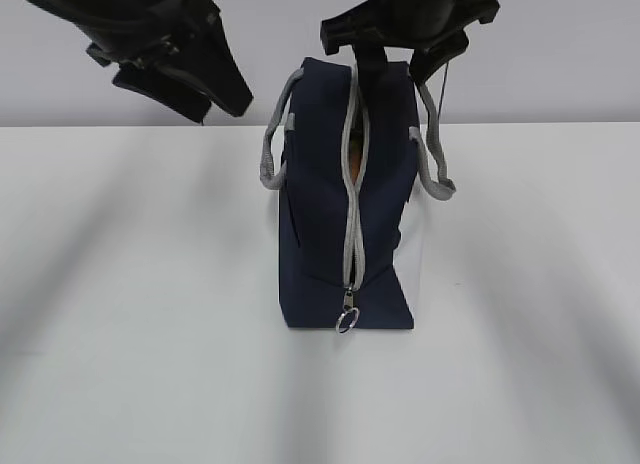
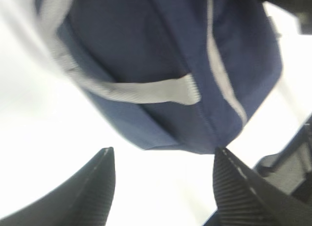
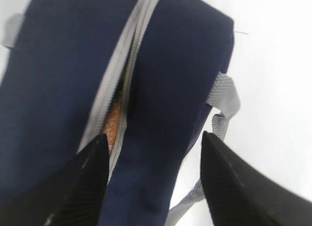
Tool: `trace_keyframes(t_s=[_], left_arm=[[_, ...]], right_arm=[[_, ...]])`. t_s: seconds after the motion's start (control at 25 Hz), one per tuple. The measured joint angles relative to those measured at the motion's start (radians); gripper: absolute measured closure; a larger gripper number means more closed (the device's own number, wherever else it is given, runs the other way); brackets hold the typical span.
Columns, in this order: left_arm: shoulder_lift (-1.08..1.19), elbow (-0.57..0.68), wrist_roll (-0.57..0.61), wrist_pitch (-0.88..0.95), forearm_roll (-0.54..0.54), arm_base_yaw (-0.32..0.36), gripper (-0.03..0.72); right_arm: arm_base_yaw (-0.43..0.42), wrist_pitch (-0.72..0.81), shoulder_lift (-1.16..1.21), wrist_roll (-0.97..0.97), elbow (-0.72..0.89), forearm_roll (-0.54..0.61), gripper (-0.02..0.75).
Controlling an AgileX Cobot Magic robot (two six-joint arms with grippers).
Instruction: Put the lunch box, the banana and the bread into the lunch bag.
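While the lunch bag [image 1: 340, 224] stands upright on the white table [image 1: 130, 314], its grey zipper [image 1: 352, 224] gapes along the top, showing a golden-brown, speckled surface inside, perhaps the bread [image 3: 115, 120]. The bag is navy fabric with ribbed grey strap handles [image 1: 272, 149] and a metal ring pull [image 1: 347, 322]. Left gripper [image 2: 161, 179] and right gripper [image 3: 153, 160] hang spread apart, holding nothing.

1. Left gripper [image 2: 161, 179]: jaws spread apart, nothing between them; raised at upper left of the exterior view.
2. Right gripper [image 3: 153, 175]: jaws parted, nothing held, raised at top centre-right.
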Motion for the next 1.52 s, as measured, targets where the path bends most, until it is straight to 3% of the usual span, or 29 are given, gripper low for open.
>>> trace_keyframes(t_s=[0.24,0.52,0.8,1.04,1.28,1.52], left_arm=[[0.0,-0.072,-0.126,0.035,0.202,0.0,0.222],[-0.033,-0.021,-0.161,0.039,0.281,0.0,0.245],[-0.08,0.02,-0.165,0.042,0.308,0.0,0.246],[-0.081,0.02,-0.165,0.044,0.308,0.0,0.248],[-0.081,0.02,-0.19,0.044,0.313,0.0,0.249],[-0.081,0.02,-0.203,0.044,0.346,0.0,0.25]], right_arm=[[0.0,0.002,-0.109,0.0,0.006,0.007,0.281],[0.055,-0.02,-0.325,0.012,0.204,-0.035,0.282],[0.064,-0.439,-0.638,0.065,0.693,-0.068,0.282],[0.064,-0.774,-0.798,0.069,1.048,-0.184,0.282],[0.064,-0.964,-0.815,0.069,1.131,-0.249,0.282],[0.064,-1.012,-0.815,0.069,1.131,-0.298,0.282]])
